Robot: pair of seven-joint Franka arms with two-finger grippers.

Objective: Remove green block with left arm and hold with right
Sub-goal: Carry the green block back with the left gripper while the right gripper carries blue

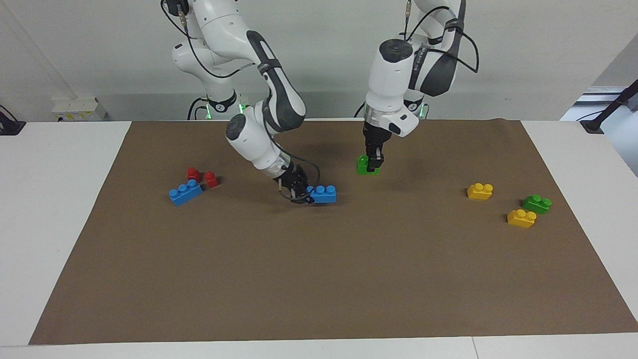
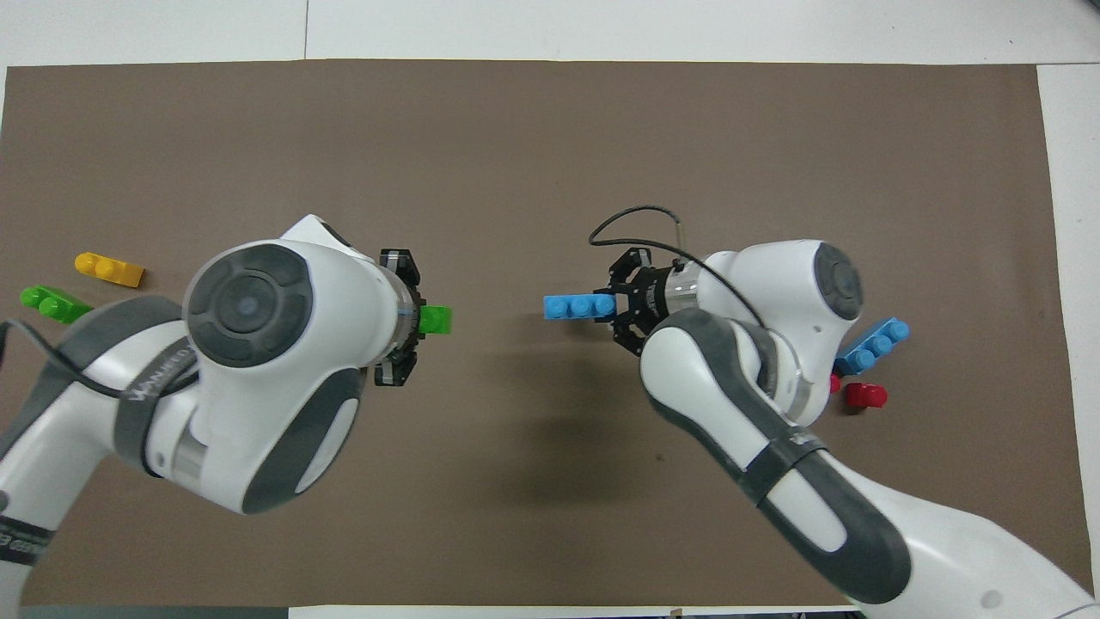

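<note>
Facing view: left tool (image 1: pixel 374 162) clamped on green block (image 1: pixel 365 166).

Two green blocks are showing: one (image 1: pixel 368 166) between the left gripper's fingers, another (image 1: pixel 537 204) well apart. Two blue bricks (image 1: pixel 324 194) (image 1: pixel 185 192), two yellow bricks (image 1: pixel 480 191) (image 1: pixel 521 218) and two red bricks (image 1: pixel 193 173) (image 1: pixel 211 179) are lying about.

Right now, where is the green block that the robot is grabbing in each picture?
Facing view: the green block sits near the middle of the brown mat, under the left gripper.
Overhead view: the green block peeks out beside the left gripper.
Shared landmark: the blue brick at the right gripper, beside it.
</note>
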